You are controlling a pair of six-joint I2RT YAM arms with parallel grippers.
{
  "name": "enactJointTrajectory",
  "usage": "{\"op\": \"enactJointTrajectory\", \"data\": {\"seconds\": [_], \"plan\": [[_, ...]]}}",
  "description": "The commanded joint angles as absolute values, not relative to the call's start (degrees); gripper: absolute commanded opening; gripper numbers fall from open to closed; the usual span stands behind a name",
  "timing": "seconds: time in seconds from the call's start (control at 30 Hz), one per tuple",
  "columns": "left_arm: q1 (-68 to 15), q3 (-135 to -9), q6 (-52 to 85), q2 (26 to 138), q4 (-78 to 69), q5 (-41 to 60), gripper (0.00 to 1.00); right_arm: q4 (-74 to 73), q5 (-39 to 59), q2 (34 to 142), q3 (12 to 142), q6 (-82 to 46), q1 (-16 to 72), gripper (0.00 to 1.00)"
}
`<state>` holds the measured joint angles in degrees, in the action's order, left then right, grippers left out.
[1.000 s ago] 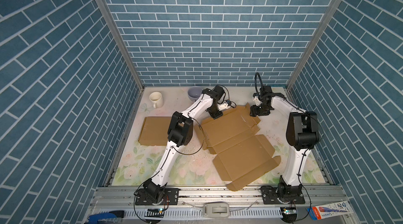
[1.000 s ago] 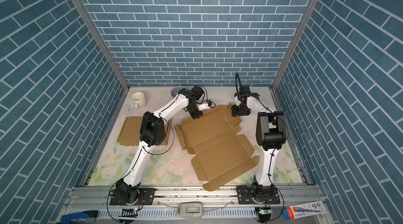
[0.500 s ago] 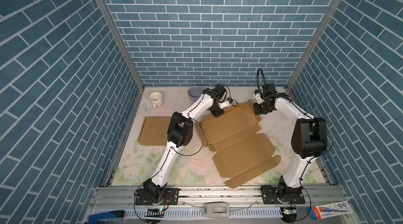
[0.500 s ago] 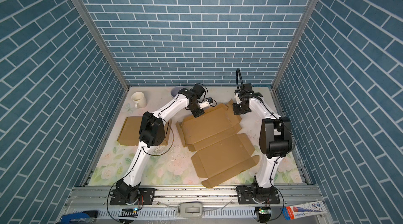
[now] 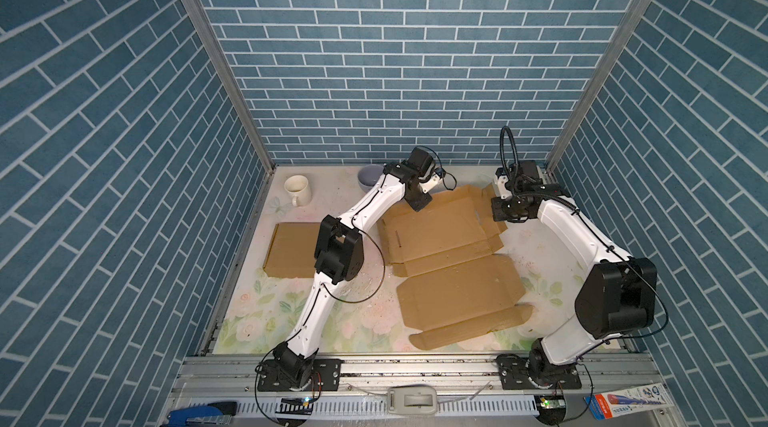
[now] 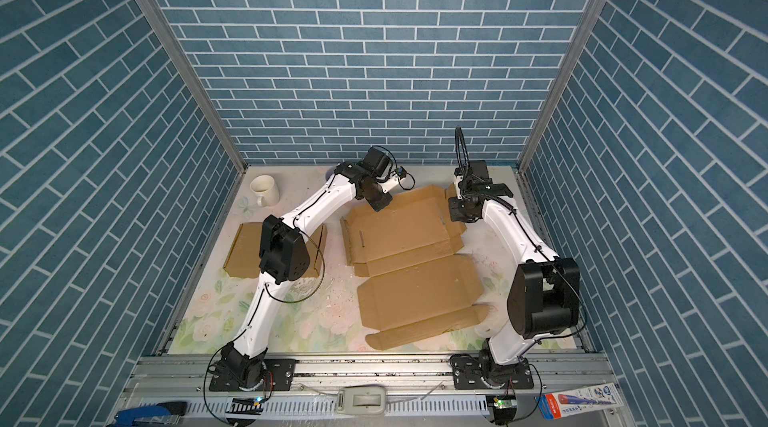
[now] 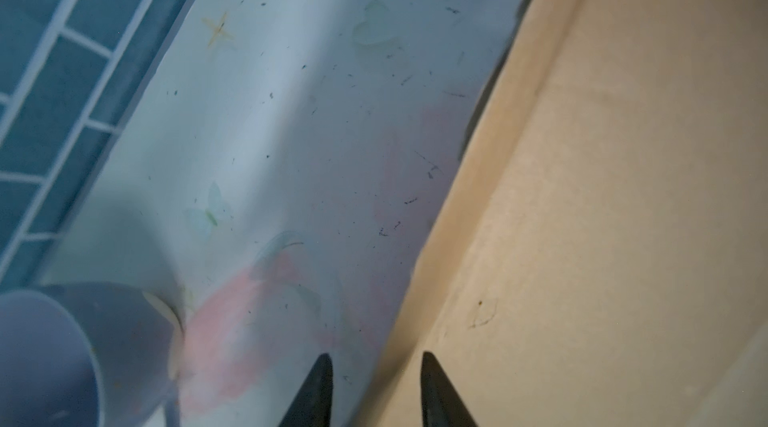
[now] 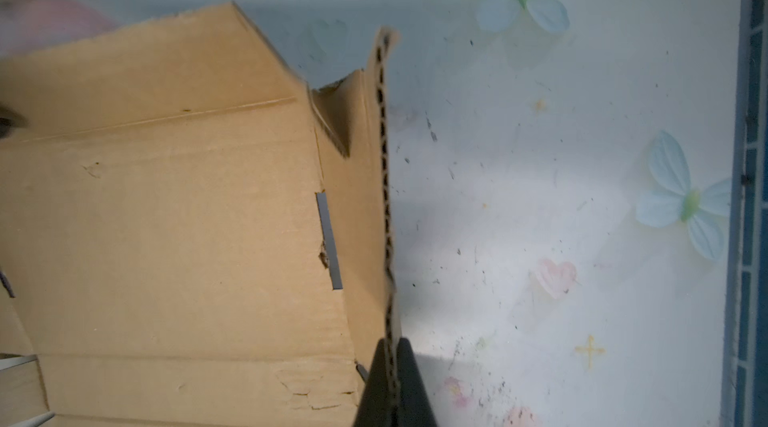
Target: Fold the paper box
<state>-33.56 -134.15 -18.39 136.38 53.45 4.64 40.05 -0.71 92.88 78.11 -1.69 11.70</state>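
The paper box (image 5: 440, 229) (image 6: 399, 234) lies unfolded as brown cardboard in the middle of the table, its lid panel (image 5: 457, 296) nearer the front. My left gripper (image 5: 417, 204) (image 6: 380, 207) sits at the box's far left corner. In the left wrist view it (image 7: 376, 362) is open, and the cardboard's far edge (image 7: 478, 238) runs between its fingers (image 7: 318, 387). My right gripper (image 5: 500, 213) (image 6: 455, 213) is at the box's right side. In the right wrist view it (image 8: 388, 346) is shut on the side flap's corrugated edge (image 8: 386, 196), which stands upright.
A white mug (image 5: 297, 190) (image 6: 264, 189) and a lavender bowl (image 5: 370, 177) (image 7: 50, 354) stand at the back left. A flat folded cardboard box (image 5: 291, 250) (image 6: 245, 252) lies at the left, partly under my left arm. Brick walls close in on three sides.
My right gripper has closed on the side flap and raised it. My left gripper has opened at the far left corner. The box has shifted slightly.
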Motion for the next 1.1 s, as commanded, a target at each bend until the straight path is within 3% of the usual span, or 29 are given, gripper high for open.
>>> {"op": "enactJointTrajectory", "data": {"seconds": [0.0, 0.17, 0.27, 0.43, 0.73, 0.97, 1.07], "plan": [[-31.35, -130.02, -9.92, 128.9, 53.21, 7.38, 0.5, 41.85, -7.2, 95.1, 76.64, -2.96, 11.39, 0.0], [-28.57, -108.45, 0.13, 111.95, 40.04, 11.51, 0.59, 43.55, -9.22, 97.7, 76.59, -3.03, 10.82, 0.02], [-26.87, -93.53, 8.26, 103.0, 33.47, 11.53, 0.59, 46.34, -11.32, 98.32, 77.89, -3.33, 10.92, 0.37], [-26.18, -72.91, 19.02, 90.98, 22.18, 7.96, 0.59, 44.04, -13.08, 93.88, 79.45, 1.34, 14.01, 0.61], [-26.15, -57.31, 22.87, 82.3, 9.96, 5.26, 0.6, 34.71, 4.09, 104.68, 86.6, 31.49, 22.51, 0.72], [-23.03, -50.35, 22.0, 75.01, 4.58, 5.0, 0.82, 36.46, 11.45, 118.54, 99.79, 42.71, 22.51, 0.75], [-19.61, -48.29, 23.42, 72.64, 3.09, 9.31, 0.83, 36.1, 12.11, 122.25, 102.77, 46.41, 22.46, 0.75]]}}
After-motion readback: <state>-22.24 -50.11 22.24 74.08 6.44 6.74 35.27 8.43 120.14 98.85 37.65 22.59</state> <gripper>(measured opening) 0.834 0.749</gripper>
